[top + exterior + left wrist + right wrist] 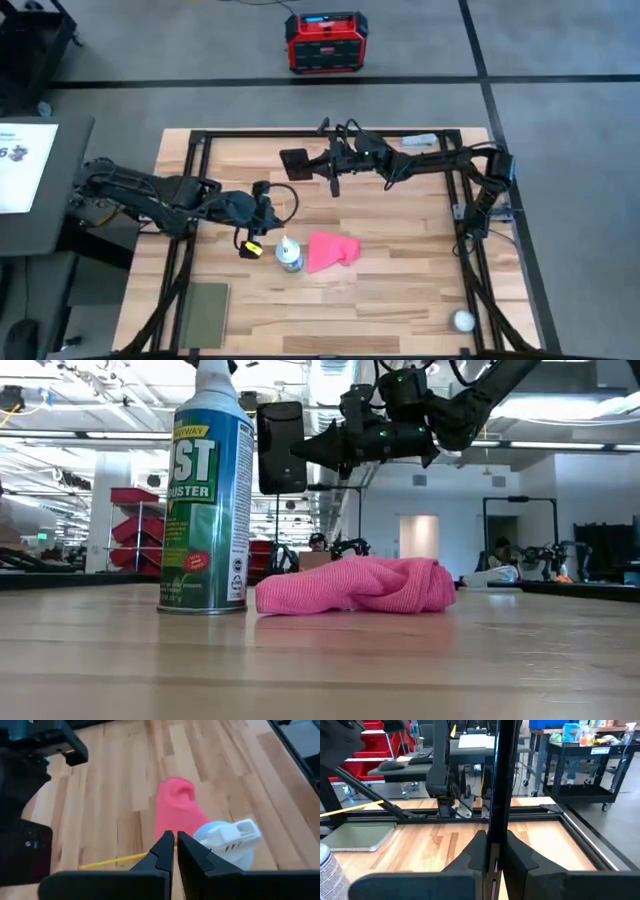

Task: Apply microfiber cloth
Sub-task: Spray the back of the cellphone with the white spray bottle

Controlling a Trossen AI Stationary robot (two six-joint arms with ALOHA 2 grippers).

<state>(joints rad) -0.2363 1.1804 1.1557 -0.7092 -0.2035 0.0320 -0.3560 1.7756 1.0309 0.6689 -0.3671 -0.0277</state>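
Observation:
The pink microfiber cloth lies bunched on the wooden table near its middle. A spray can stands upright just left of it. My left gripper hovers left of the can, shut on a thin yellow straw, pointing toward the cloth. My right gripper is high over the table's far middle, shut on a black phone. My right gripper pinches the phone between its two fingers; in the right wrist view the phone stands edge-on as a thin dark bar between them. The fingers come level from the table's right side. The phone hangs upright, lifted well clear of the table.
A dull green pad lies at the near left and a white ball at the near right. Black frame rails run along the table's sides. The yellow straw is in the air at my left gripper's fingertips. A red box stands on the floor beyond.

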